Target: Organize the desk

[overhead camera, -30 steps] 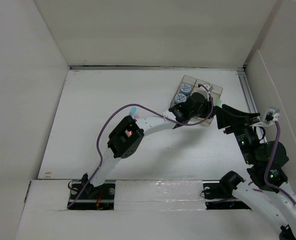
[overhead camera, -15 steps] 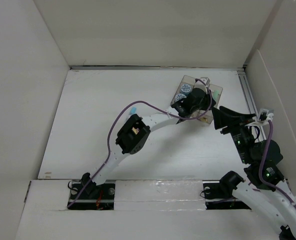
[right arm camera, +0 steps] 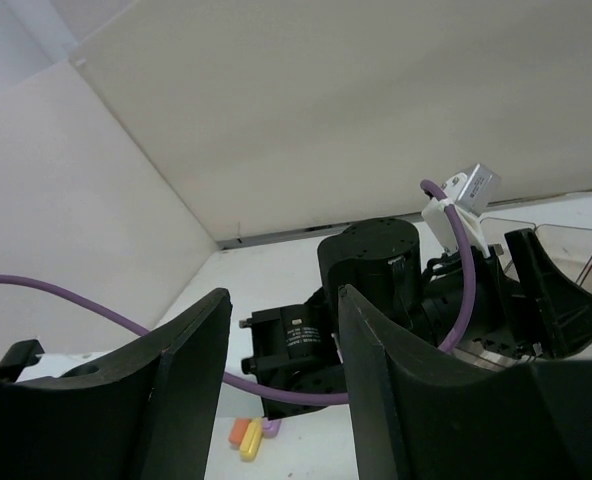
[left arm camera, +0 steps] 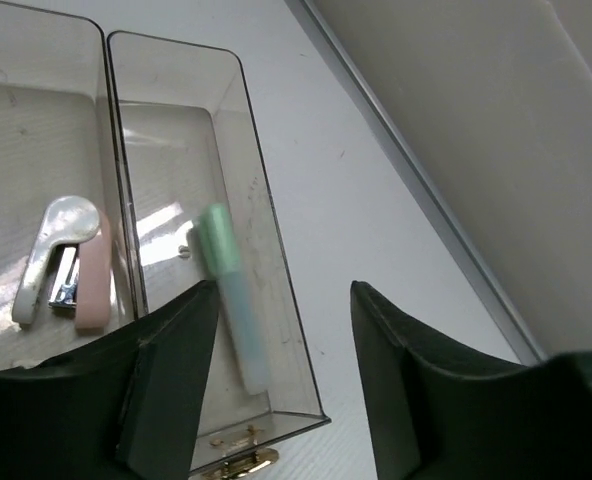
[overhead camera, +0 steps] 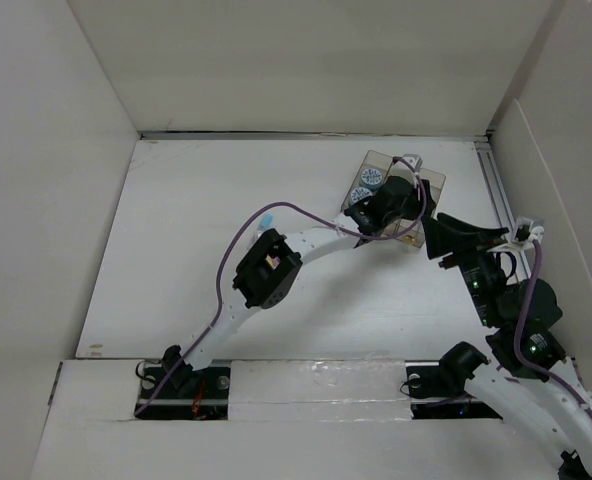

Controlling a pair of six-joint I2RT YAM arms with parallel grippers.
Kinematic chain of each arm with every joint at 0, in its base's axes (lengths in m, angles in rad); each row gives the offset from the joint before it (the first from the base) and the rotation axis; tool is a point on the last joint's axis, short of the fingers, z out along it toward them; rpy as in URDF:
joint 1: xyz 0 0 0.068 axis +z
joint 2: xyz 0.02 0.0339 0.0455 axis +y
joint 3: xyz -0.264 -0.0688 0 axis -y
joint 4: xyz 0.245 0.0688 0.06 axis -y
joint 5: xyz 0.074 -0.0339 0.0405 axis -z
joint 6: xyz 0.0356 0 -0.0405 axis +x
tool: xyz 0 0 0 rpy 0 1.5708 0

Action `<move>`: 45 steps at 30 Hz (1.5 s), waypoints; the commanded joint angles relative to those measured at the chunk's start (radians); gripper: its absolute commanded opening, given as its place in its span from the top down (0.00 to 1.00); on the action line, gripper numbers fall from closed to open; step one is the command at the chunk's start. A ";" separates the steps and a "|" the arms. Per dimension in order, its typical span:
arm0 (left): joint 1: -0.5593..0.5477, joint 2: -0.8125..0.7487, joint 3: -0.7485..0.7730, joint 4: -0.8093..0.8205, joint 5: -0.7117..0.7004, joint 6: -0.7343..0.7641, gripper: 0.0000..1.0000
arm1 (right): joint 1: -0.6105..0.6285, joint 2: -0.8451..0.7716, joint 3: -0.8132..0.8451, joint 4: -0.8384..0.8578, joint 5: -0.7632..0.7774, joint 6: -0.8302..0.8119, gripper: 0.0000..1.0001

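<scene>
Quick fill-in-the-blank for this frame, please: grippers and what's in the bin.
1. The left gripper and right gripper are both ___.
2. The pen in the bin has a ___ cap.
3. The stapler lies in a compartment ___ than the pen's.
Missing words: open; green; wider.

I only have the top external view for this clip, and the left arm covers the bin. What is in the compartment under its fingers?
Observer: The left wrist view shows a pale green marker lying loose in the narrow end compartment of the bin.
Operator: Are the left fingers closed on anything?
Observer: No. The left gripper is open above the bin, with nothing between its fingers.
Operator: Anything in the next compartment?
Observer: What looks like a small white and pink stapler lies flat there.
</scene>
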 commanded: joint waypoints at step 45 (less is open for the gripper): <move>0.220 -1.113 -1.500 -0.181 -0.363 -0.118 0.65 | 0.007 0.173 -0.044 0.154 -0.110 0.008 0.55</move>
